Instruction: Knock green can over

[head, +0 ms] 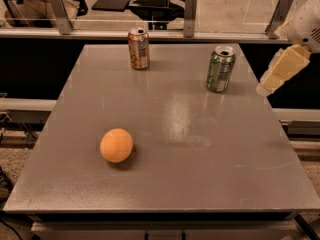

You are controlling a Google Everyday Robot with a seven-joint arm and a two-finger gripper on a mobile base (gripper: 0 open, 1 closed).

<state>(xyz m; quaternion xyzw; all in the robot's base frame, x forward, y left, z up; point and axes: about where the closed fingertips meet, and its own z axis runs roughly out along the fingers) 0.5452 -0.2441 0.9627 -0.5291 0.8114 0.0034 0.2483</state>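
Small shiny green metal can (pixel 220 69), upright on the flat grey table (pixel 200 174), upper right of frame. Pale yellow claw (pixel 282 69) at the right edge, beyond the table's side, level with that can yet apart from it; likely poised for a sideways shove. Released or clenched: cannot tell.

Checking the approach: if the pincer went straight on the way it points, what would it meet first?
Likely the table near its right edge, not the green can: the pincer, beyond the table's right edge, points down and left, in front of the can. Depth is unclear.
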